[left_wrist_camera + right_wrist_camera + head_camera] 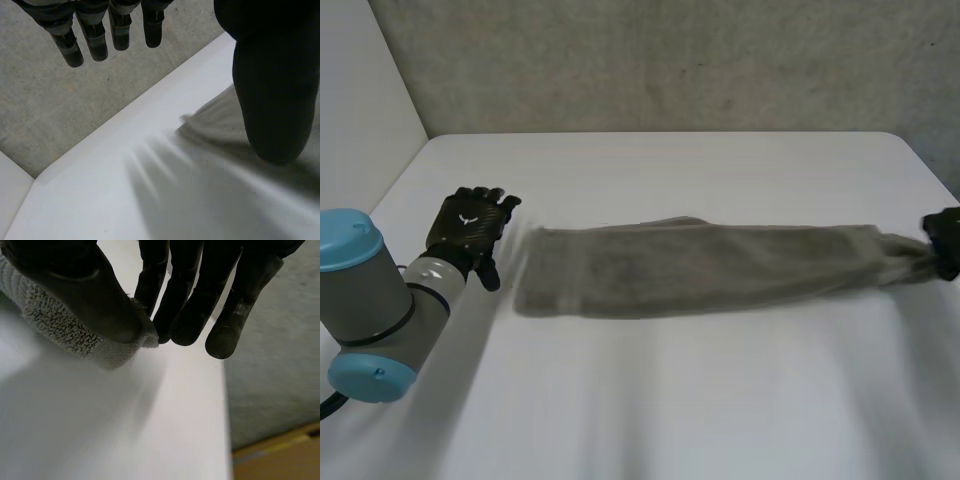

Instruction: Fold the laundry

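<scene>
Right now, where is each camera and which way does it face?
Head view: from behind, facing down at table, towel, left arm, left robot hand, right robot hand.
Left wrist view: along left robot hand's straight fingers toward towel's end.
Right wrist view: along right robot hand, pinching towel's other end.
All share the towel.

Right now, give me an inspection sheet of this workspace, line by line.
Surface: white table, bare apart from the laundry.
Job's things: one grey towel, lying as a long narrow band across the table, its right end bunched to a point.
Clutter: nothing seen.
Hands: left hand open with straight fingers, beside the towel's left end and holding nothing; right hand pinches the towel's right end between thumb and fingers, near the table's right edge.
Cables: a black one by the left arm.
Surroundings: grey wall behind the table.
</scene>
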